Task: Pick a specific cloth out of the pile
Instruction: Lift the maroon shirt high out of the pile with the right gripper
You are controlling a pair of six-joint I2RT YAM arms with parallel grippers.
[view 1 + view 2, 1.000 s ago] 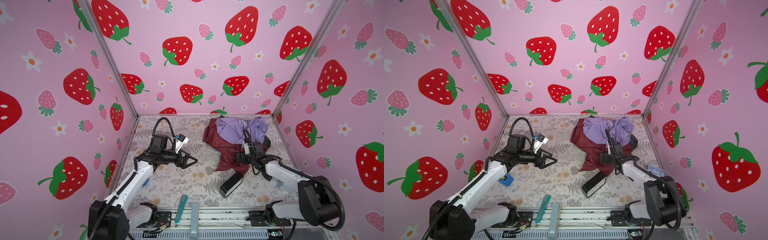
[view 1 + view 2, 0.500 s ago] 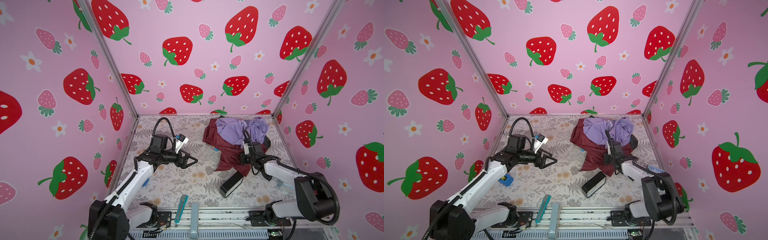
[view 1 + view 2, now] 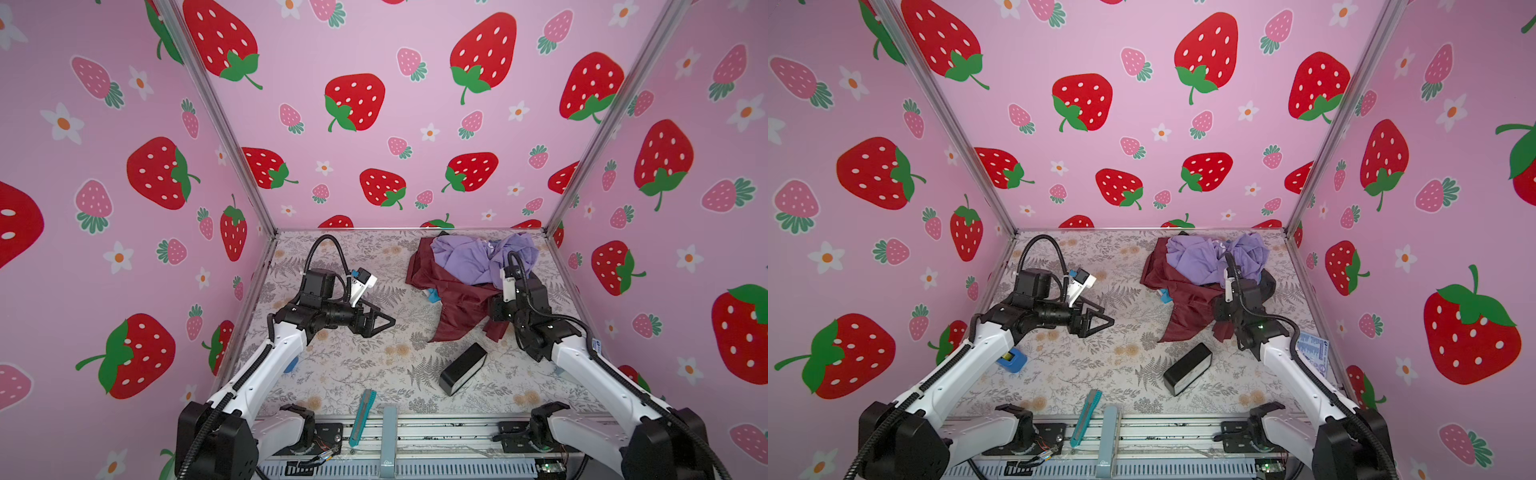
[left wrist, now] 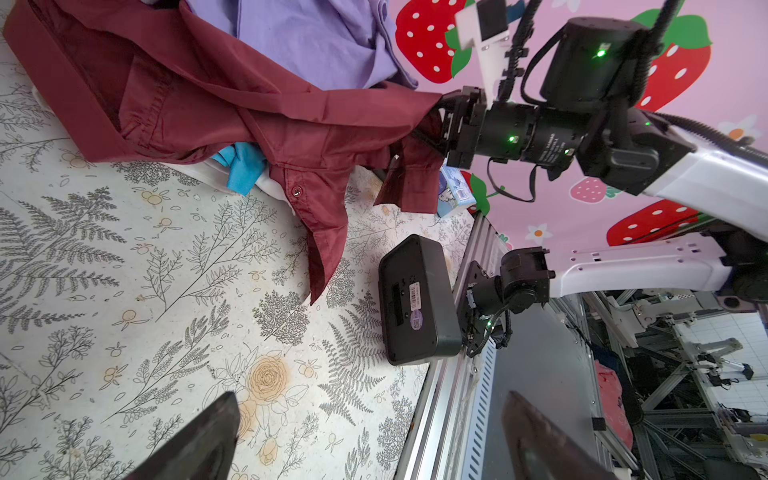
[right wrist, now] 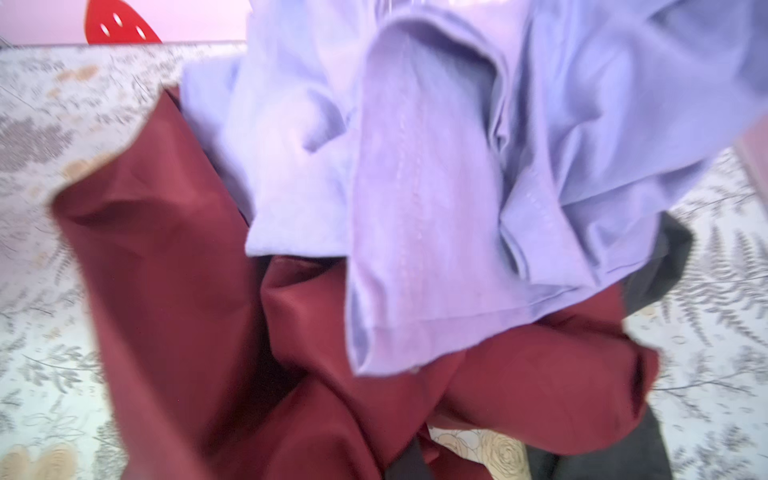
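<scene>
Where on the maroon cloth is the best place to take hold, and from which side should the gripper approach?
Grip the maroon cloth at its loose near edge, coming from the front, away from the back wall. That part spills clear of the lavender garment lying over its far half, so it likely slides out without dragging the pile. The right gripper is already shut on that edge.

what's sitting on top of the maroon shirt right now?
The lavender shirt lies bunched over the back part of the maroon shirt. A blue cloth and a white piece poke out from under the maroon shirt's edge. Anything deeper in the pile is covered.
</scene>
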